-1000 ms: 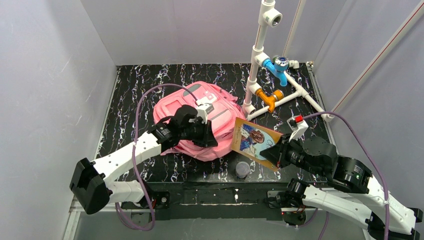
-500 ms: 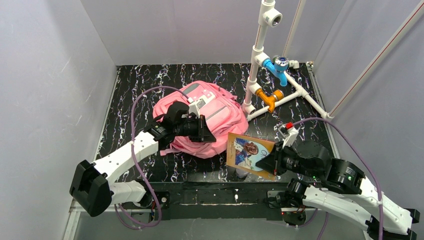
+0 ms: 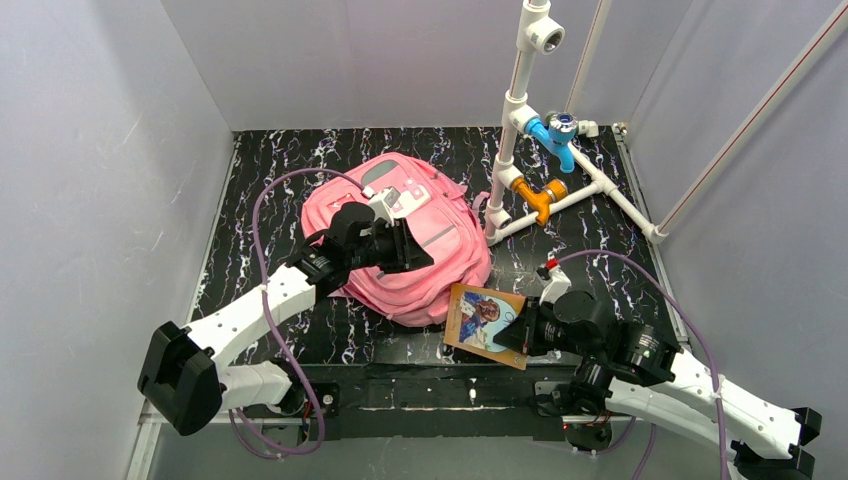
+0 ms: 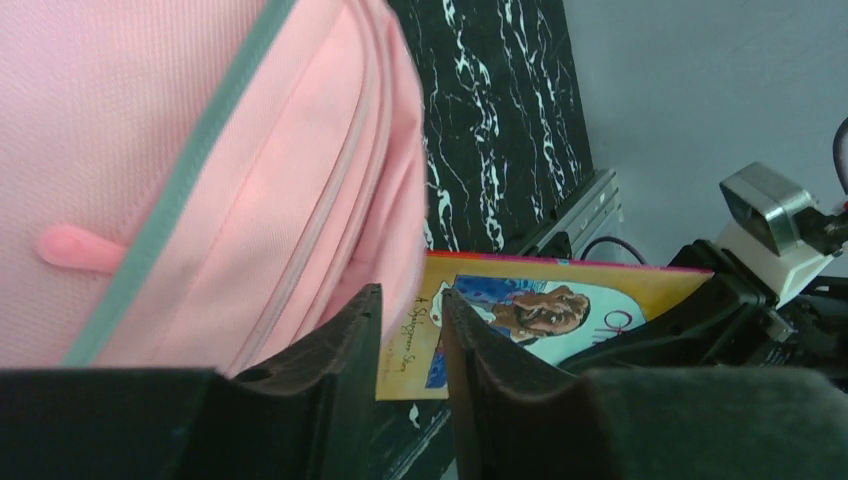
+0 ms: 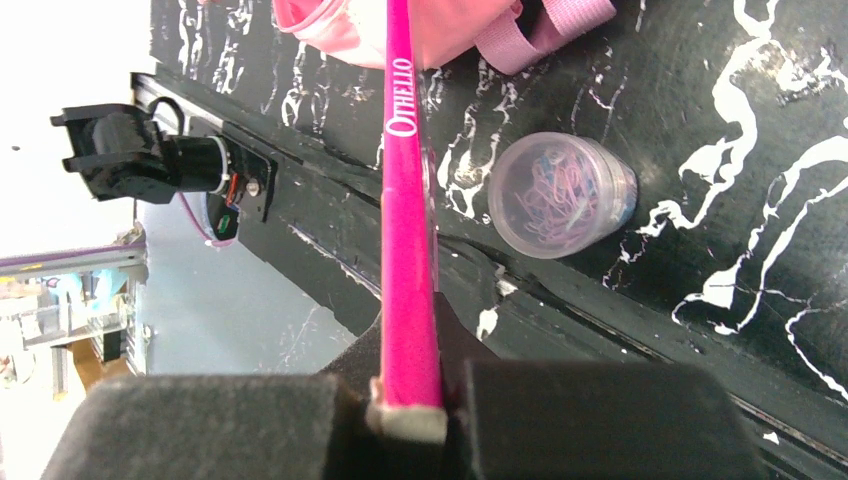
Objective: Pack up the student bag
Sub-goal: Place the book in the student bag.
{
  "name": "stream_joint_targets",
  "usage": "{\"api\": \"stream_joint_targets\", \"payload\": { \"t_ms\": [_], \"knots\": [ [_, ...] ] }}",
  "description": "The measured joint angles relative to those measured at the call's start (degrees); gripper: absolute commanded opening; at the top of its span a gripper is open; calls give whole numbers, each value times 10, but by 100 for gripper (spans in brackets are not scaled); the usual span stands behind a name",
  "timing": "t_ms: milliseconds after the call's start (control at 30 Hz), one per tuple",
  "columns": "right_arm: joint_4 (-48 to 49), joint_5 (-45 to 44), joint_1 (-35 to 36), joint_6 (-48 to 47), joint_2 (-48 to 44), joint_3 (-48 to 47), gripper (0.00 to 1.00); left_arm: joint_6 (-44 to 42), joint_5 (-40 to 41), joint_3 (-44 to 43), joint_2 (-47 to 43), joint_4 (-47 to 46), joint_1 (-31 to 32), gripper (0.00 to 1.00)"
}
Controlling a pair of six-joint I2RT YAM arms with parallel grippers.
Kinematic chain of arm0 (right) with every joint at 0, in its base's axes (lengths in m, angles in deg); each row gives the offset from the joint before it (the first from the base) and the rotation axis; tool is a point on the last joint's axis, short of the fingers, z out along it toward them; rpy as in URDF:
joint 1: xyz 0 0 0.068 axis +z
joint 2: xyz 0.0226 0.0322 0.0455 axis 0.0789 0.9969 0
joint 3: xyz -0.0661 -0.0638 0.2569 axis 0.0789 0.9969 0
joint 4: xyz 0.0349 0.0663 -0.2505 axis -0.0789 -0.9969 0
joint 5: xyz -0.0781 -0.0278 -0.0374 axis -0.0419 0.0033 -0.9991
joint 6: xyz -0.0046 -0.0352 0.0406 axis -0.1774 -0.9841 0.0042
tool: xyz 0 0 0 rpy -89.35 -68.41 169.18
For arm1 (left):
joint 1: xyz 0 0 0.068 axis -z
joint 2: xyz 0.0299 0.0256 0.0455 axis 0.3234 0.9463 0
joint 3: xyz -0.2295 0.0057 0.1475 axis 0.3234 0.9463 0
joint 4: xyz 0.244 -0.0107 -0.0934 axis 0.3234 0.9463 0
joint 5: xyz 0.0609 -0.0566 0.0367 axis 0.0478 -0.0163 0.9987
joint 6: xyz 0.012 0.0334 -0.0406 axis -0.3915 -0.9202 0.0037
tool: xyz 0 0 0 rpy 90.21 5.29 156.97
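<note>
The student bag [image 3: 450, 255], pink with grey strips, lies mid-table. My left gripper [image 3: 415, 250] hovers over its front face, jaws parted a little with nothing between them. In the left wrist view the bag [image 4: 200, 150] fills the left side, and past the left gripper [image 4: 410, 300] shows the book's cover [image 4: 530, 310]. My right gripper [image 3: 515, 335] is shut on that book [image 3: 480, 312] just right of the bag's near corner, low over the table's front edge. In the right wrist view the book's pink "Othello" spine [image 5: 405, 180] runs from the right gripper [image 5: 410, 400] up to the bag [image 5: 450, 25].
A clear lidded cup of coloured clips [image 5: 562, 195] stands beside the book near the front edge; the book hides it from above. A white pipe frame [image 3: 520, 130] with blue and orange fittings stands at the back right. Grey walls enclose the table.
My right gripper has carried the book down and left toward the front edge, covering the cup. My left gripper's jaws have parted and it has shifted slightly back over the bag.
</note>
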Motion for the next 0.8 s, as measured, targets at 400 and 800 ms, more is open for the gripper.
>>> {"api": "stream_joint_targets", "payload": {
  "t_ms": [400, 800],
  "knots": [
    [-18, -15, 0, 9, -24, -7, 1, -163, 159, -78, 61, 30, 160, 47],
    [-29, -26, 0, 7, -25, -15, 1, -256, 292, -83, 120, 83, 244, 43]
  ]
}}
